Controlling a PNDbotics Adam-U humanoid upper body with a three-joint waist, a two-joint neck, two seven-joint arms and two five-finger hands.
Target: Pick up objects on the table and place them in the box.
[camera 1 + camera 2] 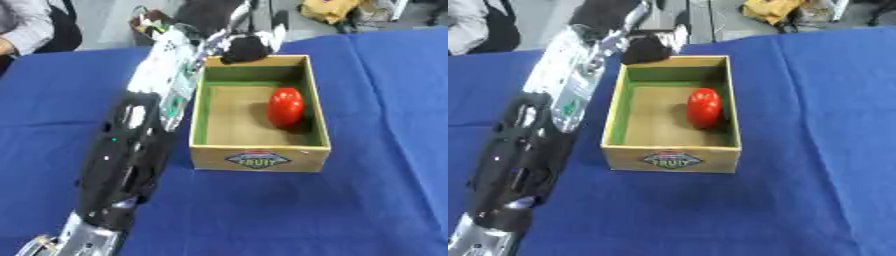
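One red fruit already lay in the box, while the left robot hand reached past its far rim, grasp state impossible to tell.

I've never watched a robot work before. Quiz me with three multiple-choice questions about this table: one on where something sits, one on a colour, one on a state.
1. Where is the red fruit?
A. on the blue cloth
B. inside the box
C. in the hand

2. What colour are the inner walls of the box?
A. green
B. yellow
C. white

3. Where is the left hand?
A. resting near a lower corner
B. at the box's far rim
C. pressing on the fruit

Answers:
1 B, the fruit lies on the box floor, toward its right wall.
2 A, the walls above the brown floor are green.
3 B, the dark hand is at the far left corner of the rim.
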